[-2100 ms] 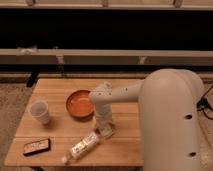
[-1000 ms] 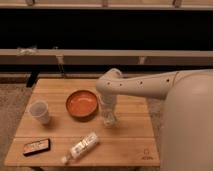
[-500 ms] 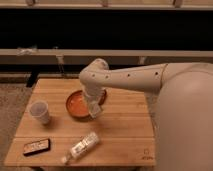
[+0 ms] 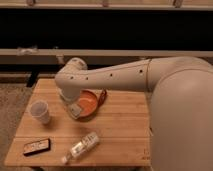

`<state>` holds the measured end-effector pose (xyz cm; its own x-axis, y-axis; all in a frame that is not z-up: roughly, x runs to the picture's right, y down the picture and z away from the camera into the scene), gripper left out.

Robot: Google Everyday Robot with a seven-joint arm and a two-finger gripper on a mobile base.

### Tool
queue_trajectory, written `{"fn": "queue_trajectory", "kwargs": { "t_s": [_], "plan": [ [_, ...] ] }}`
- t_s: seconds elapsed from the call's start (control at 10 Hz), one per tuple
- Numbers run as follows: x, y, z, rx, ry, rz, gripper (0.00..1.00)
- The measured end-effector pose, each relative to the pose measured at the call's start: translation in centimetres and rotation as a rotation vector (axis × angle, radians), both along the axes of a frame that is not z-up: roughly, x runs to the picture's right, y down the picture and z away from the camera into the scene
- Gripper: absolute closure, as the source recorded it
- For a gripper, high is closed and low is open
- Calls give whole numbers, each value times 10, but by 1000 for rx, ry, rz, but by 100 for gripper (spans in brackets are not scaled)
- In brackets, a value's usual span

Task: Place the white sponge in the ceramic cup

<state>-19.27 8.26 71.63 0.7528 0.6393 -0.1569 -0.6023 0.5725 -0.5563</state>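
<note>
My gripper [image 4: 75, 106] hangs over the left rim of the orange bowl [image 4: 89, 103], at the end of the white arm that reaches in from the right. It is shut on the white sponge [image 4: 76, 110], a small off-white block held well above the table. The ceramic cup [image 4: 40, 111] stands upright on the wooden table [image 4: 120, 135], a short way left of the gripper and apart from it.
A clear bottle with a white label [image 4: 81, 147] lies on its side near the front edge. A dark flat device [image 4: 36, 146] lies at the front left corner. The arm's white body fills the right side. A dark wall with rails runs behind the table.
The arm has swung left with the sponge, from the table's middle across the orange bowl to its left rim, nearer the cup. The cup, the bottle and the dark device have not moved.
</note>
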Motion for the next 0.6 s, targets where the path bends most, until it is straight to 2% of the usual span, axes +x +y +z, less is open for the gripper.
{"fn": "queue_trajectory", "kwargs": {
  "t_s": [0.1, 0.6],
  "plan": [
    [-8, 0, -5, 4, -23, -15, 100],
    [-8, 1, -5, 2, -23, -14, 100]
  ]
}}
